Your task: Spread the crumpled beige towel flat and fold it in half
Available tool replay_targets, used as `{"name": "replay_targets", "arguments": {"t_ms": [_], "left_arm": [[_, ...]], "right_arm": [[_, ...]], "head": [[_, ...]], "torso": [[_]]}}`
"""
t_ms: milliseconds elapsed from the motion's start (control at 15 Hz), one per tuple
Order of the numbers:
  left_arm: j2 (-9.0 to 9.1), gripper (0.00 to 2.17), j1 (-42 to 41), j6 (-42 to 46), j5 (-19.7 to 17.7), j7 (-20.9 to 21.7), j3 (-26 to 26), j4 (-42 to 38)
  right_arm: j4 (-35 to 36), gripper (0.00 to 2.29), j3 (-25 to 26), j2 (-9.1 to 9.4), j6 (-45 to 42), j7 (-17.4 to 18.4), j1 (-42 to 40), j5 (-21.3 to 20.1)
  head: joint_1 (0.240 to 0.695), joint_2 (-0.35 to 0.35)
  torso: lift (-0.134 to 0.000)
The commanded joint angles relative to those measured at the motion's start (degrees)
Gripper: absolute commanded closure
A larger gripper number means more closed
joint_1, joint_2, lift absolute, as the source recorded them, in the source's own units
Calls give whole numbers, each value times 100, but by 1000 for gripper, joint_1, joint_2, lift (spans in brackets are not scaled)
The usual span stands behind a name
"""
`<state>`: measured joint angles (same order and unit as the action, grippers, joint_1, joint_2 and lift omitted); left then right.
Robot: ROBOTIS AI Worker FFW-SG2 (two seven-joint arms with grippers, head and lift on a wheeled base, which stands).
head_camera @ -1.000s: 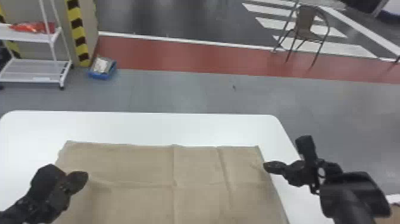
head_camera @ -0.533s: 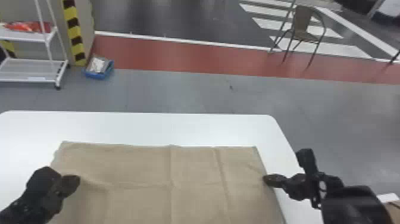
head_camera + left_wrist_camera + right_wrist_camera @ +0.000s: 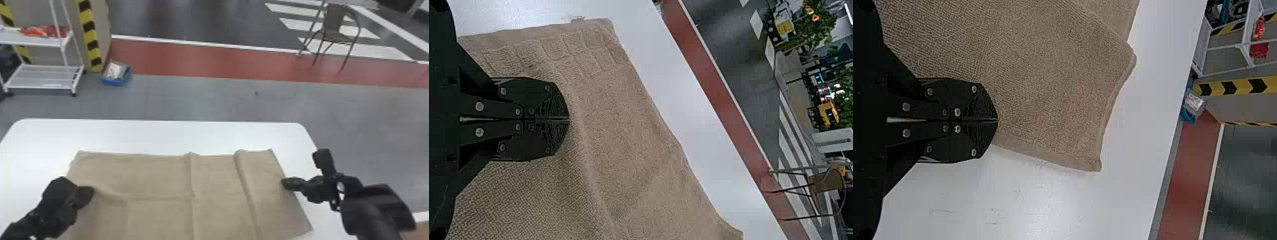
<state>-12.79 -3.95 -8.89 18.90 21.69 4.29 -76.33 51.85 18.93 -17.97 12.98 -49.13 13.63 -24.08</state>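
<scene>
The beige towel [image 3: 159,178] lies spread on the white table, with creases across it and a raised ridge near its right side. My left gripper [image 3: 91,191] is over the towel's left part; in the left wrist view the left gripper [image 3: 569,119] is shut, its tips against the towel [image 3: 629,115] inboard of a corner. At the towel's right edge is my right gripper [image 3: 284,182]. The right wrist view has the right gripper [image 3: 997,120] shut, tips at the edge of the towel [image 3: 1053,90], whose corner lies beyond. No cloth is visibly pinched between either pair of fingers.
The white table [image 3: 153,135] has a bare strip beyond the towel. Past it on the floor stand a white shelf rack [image 3: 41,76], a blue box [image 3: 116,75] and a chair [image 3: 335,28].
The right gripper has shifted left over the table, and the towel's right edge has moved left too. A crease near that side has risen into a ridge. The head view has shifted slightly.
</scene>
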Motion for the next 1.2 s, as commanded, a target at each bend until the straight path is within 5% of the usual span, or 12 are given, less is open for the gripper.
{"name": "replay_targets", "arguments": {"t_ms": [0, 1133], "left_arm": [[-5, 1666, 70, 14, 0, -68, -7, 136], [39, 1686, 992, 172, 70, -525, 371, 1297]], "right_arm": [[-201, 1480, -65, 4, -1, 62, 184, -62], [-755, 1477, -30, -163, -1, 273, 764, -71]], "head": [[695, -210], [695, -207]], "torso": [[0], [0]]}}
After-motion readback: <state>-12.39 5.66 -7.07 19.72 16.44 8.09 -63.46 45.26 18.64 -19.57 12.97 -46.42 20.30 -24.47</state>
